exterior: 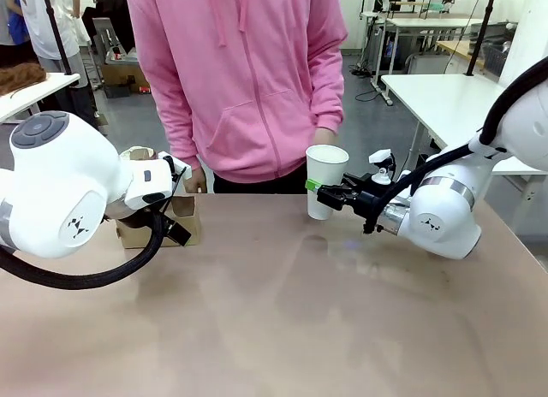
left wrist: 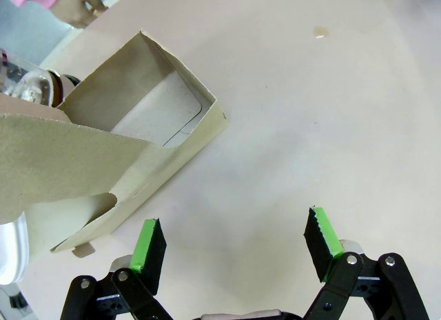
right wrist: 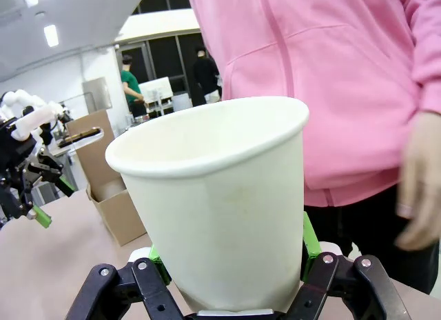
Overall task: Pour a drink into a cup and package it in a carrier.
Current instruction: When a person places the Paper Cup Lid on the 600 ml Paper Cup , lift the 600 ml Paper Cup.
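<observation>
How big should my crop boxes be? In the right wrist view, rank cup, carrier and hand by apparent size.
1. Cup, nearest the camera.
2. Carrier.
3. Hand, cut by the edge, so its place against the carrier is unsure.

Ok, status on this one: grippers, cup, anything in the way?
Right gripper shut on the cup, upright, unlidded. Left gripper open, empty, beside the carrier. Person's hand close to the cup.

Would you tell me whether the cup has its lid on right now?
Off: the cup shows a bare, open rim in the front and right wrist views, held upright by the right end effector.
</observation>
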### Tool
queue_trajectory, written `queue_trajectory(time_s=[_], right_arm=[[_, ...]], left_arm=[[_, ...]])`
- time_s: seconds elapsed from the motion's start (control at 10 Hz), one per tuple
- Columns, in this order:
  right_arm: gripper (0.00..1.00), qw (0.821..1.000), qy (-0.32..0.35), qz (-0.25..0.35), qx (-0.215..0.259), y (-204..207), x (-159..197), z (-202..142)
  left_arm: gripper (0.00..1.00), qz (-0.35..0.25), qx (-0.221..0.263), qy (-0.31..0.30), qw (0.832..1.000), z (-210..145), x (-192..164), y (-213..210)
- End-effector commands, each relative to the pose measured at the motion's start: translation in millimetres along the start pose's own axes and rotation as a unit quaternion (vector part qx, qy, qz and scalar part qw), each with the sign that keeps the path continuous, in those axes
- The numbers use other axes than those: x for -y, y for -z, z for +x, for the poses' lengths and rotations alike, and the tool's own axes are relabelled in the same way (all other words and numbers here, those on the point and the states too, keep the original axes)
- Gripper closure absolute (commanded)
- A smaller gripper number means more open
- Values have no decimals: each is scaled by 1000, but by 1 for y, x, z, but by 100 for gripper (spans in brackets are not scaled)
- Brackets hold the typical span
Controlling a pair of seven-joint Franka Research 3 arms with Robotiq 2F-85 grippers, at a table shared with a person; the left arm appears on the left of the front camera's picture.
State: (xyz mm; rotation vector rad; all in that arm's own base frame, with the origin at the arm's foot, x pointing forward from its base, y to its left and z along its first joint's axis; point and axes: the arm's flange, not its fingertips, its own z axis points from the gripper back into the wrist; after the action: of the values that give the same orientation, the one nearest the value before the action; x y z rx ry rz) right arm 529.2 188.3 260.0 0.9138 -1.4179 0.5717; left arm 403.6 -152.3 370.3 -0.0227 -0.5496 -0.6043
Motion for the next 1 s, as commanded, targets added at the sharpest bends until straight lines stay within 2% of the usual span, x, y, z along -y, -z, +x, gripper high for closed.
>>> queue_trajectory(time_s=[0.0, 0.9], right_arm=[[20, 1000, -3, 0, -6, 1, -1, 2], [20, 1000, -3, 0, -6, 1, -1, 2]], left_arm=[[0, -1, 1, -1, 1000, 0, 0, 0], [0, -1, 1, -1, 1000, 0, 0, 0]])
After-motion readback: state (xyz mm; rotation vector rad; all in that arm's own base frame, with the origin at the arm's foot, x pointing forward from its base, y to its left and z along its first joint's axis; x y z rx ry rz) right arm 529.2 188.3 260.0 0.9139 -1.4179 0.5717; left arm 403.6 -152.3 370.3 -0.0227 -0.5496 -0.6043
